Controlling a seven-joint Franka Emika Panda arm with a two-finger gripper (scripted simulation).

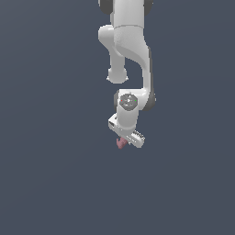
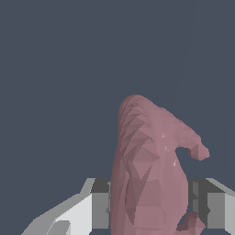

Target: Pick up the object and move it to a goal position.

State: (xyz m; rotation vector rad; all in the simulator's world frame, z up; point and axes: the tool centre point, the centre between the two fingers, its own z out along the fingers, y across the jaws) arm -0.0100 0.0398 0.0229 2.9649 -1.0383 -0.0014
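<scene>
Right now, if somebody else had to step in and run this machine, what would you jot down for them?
Gripper: shut on the pink lump, whose sides sit between the two grey finger pads.
Lump: in the exterior view only a small bit of it pokes out under the white gripper; the wrist view shows it pinched near its base.
Done: the lump is gripped.
Left: carry it to the goal and stop there. No goal marker shows in either view, and whether the lump has left the surface cannot be told.
</scene>
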